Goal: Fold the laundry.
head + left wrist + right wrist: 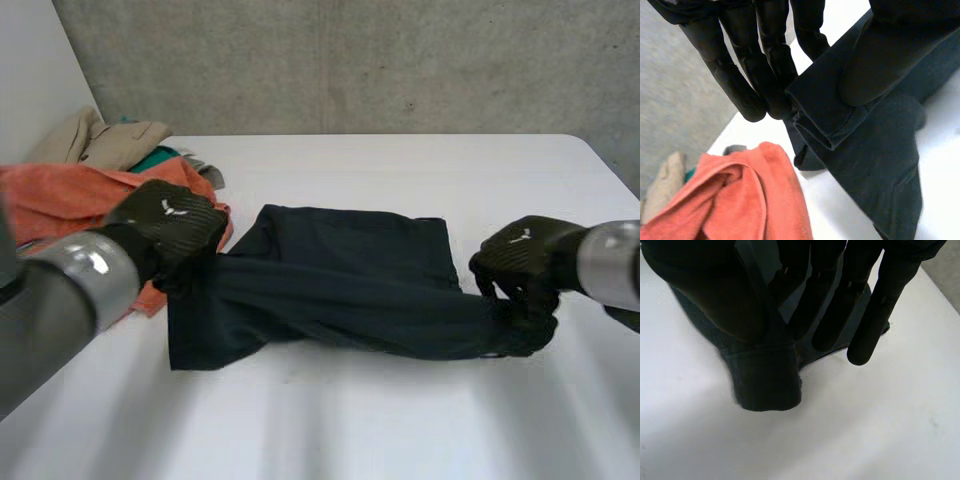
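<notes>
Dark garment lies mid-table on the white table, stretched sideways between both hands, far half flat, near half gathered into a long roll.

Left hand: at the garment's left end, closed on it. In the left wrist view the fingers and thumb pinch a stitched, doubled hemmed edge.

Right hand: at the right end, likewise closed on cloth. In the right wrist view the thumb presses a hemmed tube of fabric against the fingers, and the end hangs in the air above the table.

Material: thin knit, matte, near-black. It sags and creases between the grips – soft, light, no stiffness of its own. Judgement: it will not hold a fold line unless laid flat and smoothed, and a one-point grip would let it bunch. Best holds are the hems and corners, where the double layer gives the fingers purchase.

Beside the left hand sits a pile – orange cloth, thicker and towel-like, with a beige cloth behind it
</notes>
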`<state>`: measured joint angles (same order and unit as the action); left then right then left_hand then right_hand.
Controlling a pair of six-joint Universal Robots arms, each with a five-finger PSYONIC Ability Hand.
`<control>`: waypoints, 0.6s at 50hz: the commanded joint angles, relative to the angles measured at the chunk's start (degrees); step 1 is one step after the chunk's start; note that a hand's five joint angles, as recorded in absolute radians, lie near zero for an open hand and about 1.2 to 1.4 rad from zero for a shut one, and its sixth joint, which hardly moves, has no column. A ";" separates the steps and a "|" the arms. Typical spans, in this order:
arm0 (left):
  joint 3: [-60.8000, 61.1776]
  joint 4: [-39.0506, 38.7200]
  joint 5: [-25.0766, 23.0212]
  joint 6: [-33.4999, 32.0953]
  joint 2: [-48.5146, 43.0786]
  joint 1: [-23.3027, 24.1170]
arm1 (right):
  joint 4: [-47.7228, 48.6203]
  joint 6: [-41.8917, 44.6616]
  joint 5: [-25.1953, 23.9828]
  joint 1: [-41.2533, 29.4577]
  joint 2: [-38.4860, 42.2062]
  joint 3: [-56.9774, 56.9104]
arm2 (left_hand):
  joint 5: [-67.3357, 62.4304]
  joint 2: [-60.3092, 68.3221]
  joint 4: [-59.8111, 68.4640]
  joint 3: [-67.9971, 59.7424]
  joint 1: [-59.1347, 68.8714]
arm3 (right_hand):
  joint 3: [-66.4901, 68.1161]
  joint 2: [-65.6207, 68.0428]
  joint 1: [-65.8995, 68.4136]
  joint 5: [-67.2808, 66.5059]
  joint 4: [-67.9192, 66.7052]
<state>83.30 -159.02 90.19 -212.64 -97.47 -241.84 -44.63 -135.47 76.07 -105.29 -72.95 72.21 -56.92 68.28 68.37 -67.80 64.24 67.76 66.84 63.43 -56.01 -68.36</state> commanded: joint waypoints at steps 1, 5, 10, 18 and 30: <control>-18.42 -8.05 2.36 -1.46 -12.83 -1.52 | 12.27 -7.25 8.03 -4.22 10.37 -15.85 | -13.08 11.72 11.63 -12.20 15.76 | 12.24 13.16 16.57 -13.99 -11.64; -28.09 -17.80 1.22 0.20 -13.37 -2.23 | 27.19 -15.95 10.06 -4.66 9.49 -23.25 | -13.08 11.72 11.63 -12.20 15.76 | 12.24 13.16 16.57 -13.99 -11.64; -30.22 -32.83 -1.15 4.59 -10.91 -2.58 | 48.64 -24.48 10.24 -4.58 4.31 -22.47 | -13.08 11.72 11.63 -12.20 15.76 | 12.24 13.16 16.57 -13.99 -11.64; -22.15 -37.16 -1.95 8.03 -7.48 -3.54 | 53.87 -24.40 8.66 -4.58 1.14 -16.85 | -13.08 11.72 11.63 -12.20 15.76 | 12.24 13.16 16.57 -13.99 -11.64; -0.44 -35.40 -3.35 9.96 -8.00 -2.93 | 51.04 -21.15 5.40 -4.14 6.76 -0.07 | -13.08 11.72 11.63 -12.20 15.76 | 12.24 13.16 16.57 -13.99 -11.64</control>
<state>71.70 -194.89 88.23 -203.21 -104.02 -245.78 7.07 -159.07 82.42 -109.94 -69.52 63.33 -57.98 68.29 68.39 -67.91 64.55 68.41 67.36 64.08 -58.41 -68.51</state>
